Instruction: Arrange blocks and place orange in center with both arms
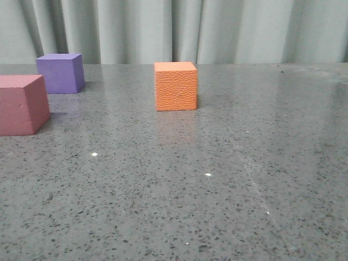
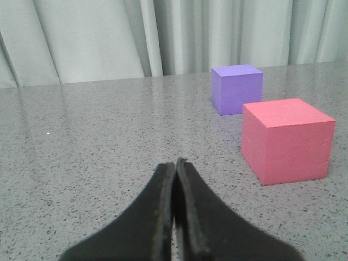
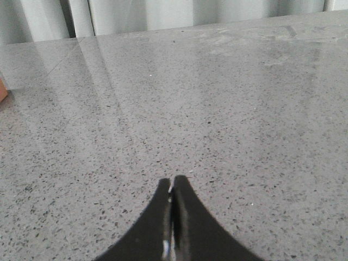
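Note:
The orange cube (image 1: 175,86) stands near the middle of the grey table in the front view; only a sliver of it (image 3: 2,89) shows at the edge of the right wrist view. The purple cube (image 1: 61,73) sits at the back left, and the pinkish-red cube (image 1: 22,104) in front of it at the left edge. Both also appear in the left wrist view, purple (image 2: 237,88) behind pinkish-red (image 2: 286,141). My left gripper (image 2: 175,163) is shut and empty, short of those two cubes. My right gripper (image 3: 173,180) is shut and empty over bare table. Neither gripper shows in the front view.
The speckled grey stone tabletop (image 1: 217,179) runs back to a pale pleated curtain (image 1: 217,27). Nothing else stands on it.

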Controlling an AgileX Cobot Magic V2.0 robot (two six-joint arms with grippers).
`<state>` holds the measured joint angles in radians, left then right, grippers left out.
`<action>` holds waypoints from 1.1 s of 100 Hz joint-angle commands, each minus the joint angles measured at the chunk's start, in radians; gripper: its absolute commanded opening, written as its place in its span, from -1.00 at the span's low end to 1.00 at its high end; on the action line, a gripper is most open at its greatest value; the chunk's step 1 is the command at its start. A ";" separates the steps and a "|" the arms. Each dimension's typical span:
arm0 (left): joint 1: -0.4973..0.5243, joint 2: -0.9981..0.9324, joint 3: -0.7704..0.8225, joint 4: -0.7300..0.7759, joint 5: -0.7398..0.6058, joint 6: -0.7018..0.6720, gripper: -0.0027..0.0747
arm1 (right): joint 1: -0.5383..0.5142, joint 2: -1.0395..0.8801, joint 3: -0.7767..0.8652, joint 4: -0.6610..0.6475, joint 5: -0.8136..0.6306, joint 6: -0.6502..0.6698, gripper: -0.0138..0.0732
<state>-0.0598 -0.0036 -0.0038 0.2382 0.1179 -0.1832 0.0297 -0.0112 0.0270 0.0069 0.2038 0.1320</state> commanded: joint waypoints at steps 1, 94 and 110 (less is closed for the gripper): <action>0.001 -0.035 0.054 0.000 -0.082 0.001 -0.98 | -0.007 -0.021 -0.014 -0.016 -0.091 -0.010 -0.84; -0.002 -0.029 0.026 0.043 -0.340 0.001 -0.98 | -0.007 -0.021 -0.014 -0.016 -0.091 -0.010 -0.84; -0.003 0.071 -0.144 0.004 -0.124 -0.030 -0.98 | -0.007 -0.021 -0.014 -0.016 -0.091 -0.010 -0.84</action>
<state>-0.0598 0.0047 -0.0382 0.2700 -0.0414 -0.1899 0.0297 -0.0112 0.0270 0.0000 0.1993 0.1306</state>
